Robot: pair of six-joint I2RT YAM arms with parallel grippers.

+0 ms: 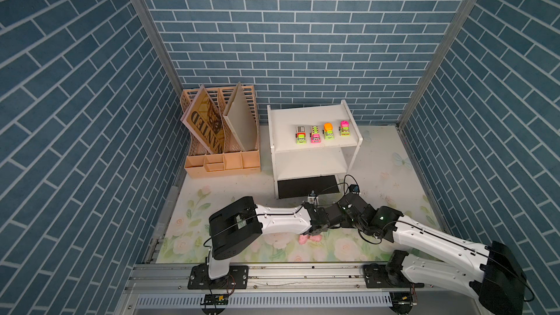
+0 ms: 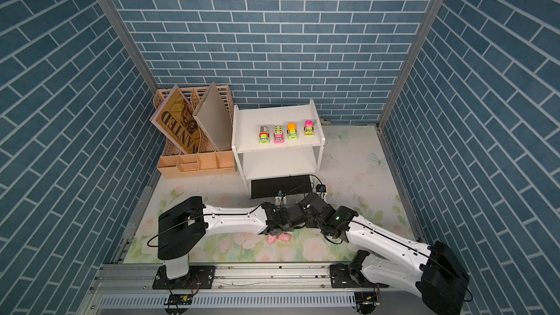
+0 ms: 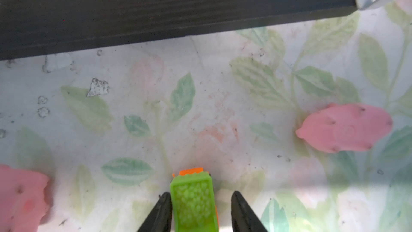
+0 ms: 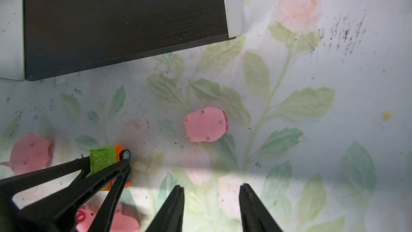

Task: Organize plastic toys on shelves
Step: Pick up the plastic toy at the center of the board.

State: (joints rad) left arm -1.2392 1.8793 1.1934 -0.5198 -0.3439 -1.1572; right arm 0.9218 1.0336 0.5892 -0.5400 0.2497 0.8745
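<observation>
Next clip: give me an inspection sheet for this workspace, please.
Surface: floral mat, dark specks and scuffs.
Job's things: four trucks on the white shelves' top board; green truck and pink pigs on the mat.
Clutter: peach file organizer beside the shelves.
Grippers: left gripper jaws straddle the green truck, gap on one side; right gripper jaws open, empty.
Cables: black cables along both arms.
Surroundings: blue brick-pattern walls.

pink pig (image 4: 206, 127), green-orange truck (image 3: 193, 201) — floral mat (image 4: 356, 74)
</observation>
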